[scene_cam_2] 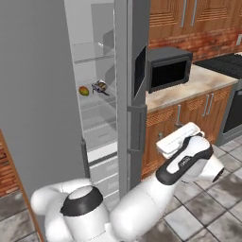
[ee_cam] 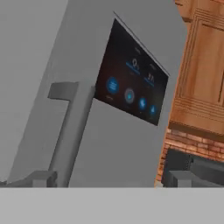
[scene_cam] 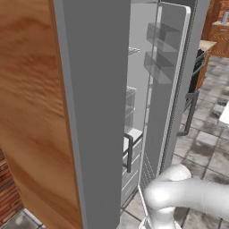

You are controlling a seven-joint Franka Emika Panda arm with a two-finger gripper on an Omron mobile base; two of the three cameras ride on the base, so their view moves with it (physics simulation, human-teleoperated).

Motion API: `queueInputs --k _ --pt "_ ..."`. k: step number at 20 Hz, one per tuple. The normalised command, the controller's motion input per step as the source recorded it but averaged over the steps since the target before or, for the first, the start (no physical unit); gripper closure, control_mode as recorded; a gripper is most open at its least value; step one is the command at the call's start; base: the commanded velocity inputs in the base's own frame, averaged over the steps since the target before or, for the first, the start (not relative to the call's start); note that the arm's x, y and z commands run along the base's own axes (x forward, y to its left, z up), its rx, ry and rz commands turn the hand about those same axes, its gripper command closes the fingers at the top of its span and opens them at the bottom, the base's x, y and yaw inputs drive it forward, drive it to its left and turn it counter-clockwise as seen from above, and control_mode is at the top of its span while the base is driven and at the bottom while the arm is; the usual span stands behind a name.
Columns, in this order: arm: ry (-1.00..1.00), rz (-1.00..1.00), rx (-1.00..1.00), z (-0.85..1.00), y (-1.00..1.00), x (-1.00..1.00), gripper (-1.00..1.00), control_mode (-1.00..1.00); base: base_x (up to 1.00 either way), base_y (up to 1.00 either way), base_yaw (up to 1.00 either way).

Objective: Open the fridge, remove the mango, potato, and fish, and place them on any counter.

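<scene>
fridge point(scene_cam_2: 42, 94) stands with one door swung open; mango point(scene_cam_2: 83, 90) and fish point(scene_cam_2: 100, 87) lie side by side on a white inner shelf. claw point(scene_cam_2: 182, 137), jaws spread wide and empty, hangs outside by the panelled door, well apart from both, near the microwave point(scene_cam_2: 168, 68).

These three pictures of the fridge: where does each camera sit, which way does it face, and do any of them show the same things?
Left base view: behind the arm to its left, facing the fridge edge-on, one door swung open; the white arm's elbow shows at lower right.
Right base view: behind to the right, facing the open shelves with the mango and fish, microwave beside; arm and base fill the bottom.
Hand view: on the hand, facing the open door's touch panel and bar handle.
Shared: both base views show the fridge interior.
</scene>
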Motion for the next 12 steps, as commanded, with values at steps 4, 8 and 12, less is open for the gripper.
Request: queueInputs --k 4,8,12 --pt "-0.01 -0.37 -0.03 0.08 0.50 -1.00 -1.00 -1.00 0.00 0.00 0.00" --pt "0.00 -0.17 -0.22 0.31 1.00 -0.85 -1.00 -1.00 0.00 0.00 0.00" --pt "0.01 -0.09 -0.28 0.10 1.00 -0.28 -1.00 -1.00 0.00 0.00 0.00"
